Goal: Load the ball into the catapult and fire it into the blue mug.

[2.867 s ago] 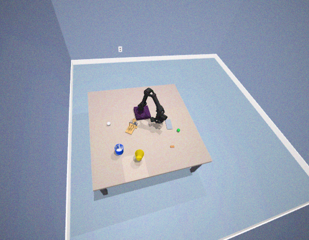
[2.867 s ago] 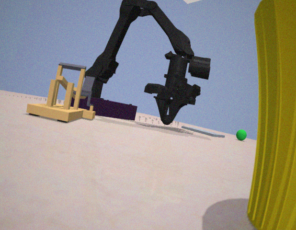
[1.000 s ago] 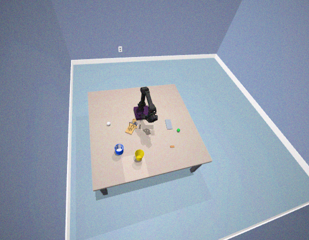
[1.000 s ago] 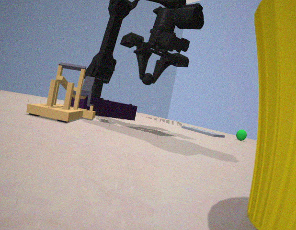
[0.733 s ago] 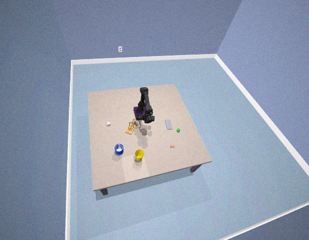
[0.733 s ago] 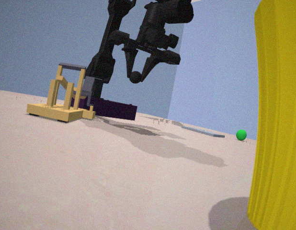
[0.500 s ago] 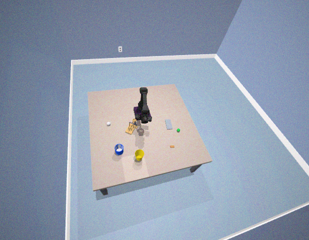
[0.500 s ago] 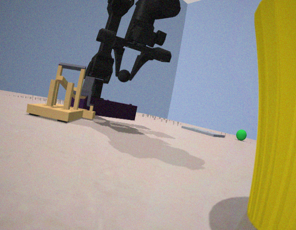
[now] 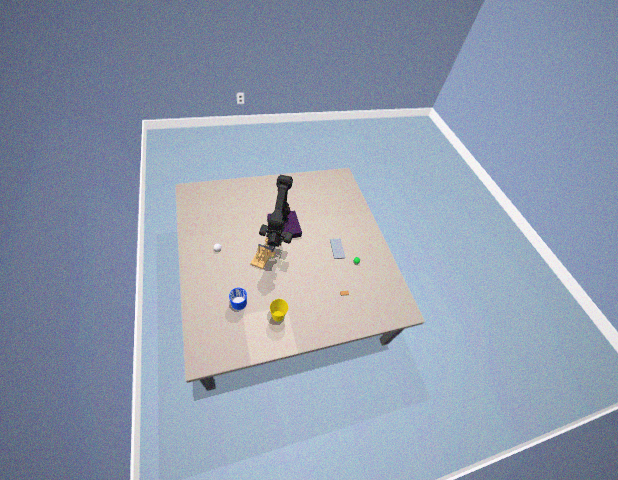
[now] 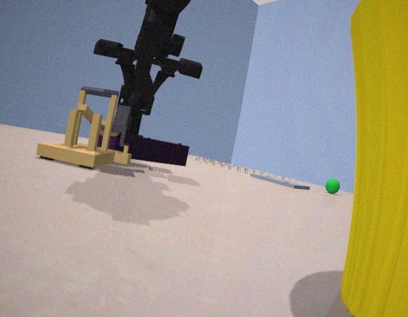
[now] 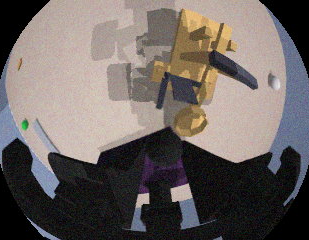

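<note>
My gripper (image 9: pixel 272 241) (image 10: pixel 137 98) (image 11: pixel 164 144) is shut on a dark round ball (image 11: pixel 163 150), which is hard to tell from the black fingers. It hangs above the arm-base end of the wooden catapult (image 9: pixel 258 261) (image 10: pixel 66 153) (image 11: pixel 183 42). The catapult's round cup (image 11: pixel 190 121) lies just ahead of the fingers in the wrist view and looks empty. The catapult stands upright with its grey crossbar (image 10: pixel 99 90) on top. The blue mug (image 9: pixel 238 306) stands upright beyond the catapult's far end in the top view; a pale patch shows inside it.
A yellow cup (image 9: pixel 279 305) (image 10: pixel 381 153) stands beside the mug. A white ball (image 9: pixel 217 247) (image 11: pixel 274 82) lies to one side of the catapult. A grey slab (image 9: pixel 337 248) (image 10: pixel 279 181), green ball (image 9: pixel 356 260) (image 10: pixel 332 186) (image 11: pixel 25 124) and orange block (image 9: pixel 344 292) (image 11: pixel 20 63) lie on the other. The purple base (image 9: pixel 295 225) (image 10: pixel 163 150) is near the catapult.
</note>
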`<act>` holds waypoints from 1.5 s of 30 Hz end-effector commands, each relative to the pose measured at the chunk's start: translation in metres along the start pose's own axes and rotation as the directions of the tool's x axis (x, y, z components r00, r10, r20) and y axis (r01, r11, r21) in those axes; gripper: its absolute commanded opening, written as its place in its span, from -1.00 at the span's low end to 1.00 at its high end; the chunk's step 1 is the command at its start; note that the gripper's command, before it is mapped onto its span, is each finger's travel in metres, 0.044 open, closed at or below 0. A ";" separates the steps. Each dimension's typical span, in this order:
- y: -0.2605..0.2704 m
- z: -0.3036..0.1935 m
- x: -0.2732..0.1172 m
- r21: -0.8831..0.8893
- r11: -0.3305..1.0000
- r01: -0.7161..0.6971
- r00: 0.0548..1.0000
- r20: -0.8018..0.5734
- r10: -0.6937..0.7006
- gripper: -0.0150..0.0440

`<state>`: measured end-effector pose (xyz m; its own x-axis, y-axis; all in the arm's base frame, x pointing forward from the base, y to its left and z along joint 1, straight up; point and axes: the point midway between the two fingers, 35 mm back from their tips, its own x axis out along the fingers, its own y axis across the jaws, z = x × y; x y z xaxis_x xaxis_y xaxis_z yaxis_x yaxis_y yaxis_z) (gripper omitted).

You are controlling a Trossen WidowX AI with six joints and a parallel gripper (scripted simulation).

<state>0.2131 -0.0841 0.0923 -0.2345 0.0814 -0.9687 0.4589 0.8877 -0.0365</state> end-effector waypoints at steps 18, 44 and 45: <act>-0.047 -0.005 0.024 0.107 0.992 -0.067 0.994 -0.078 0.076 -0.49; -0.048 -0.002 0.033 0.112 0.992 -0.060 0.995 -0.072 0.069 -0.05; -0.048 -0.002 0.033 0.112 0.992 -0.060 0.995 -0.072 0.069 0.04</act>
<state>0.1822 -0.1237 0.0618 -0.2622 0.1737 -0.9493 0.5657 0.8246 -0.0054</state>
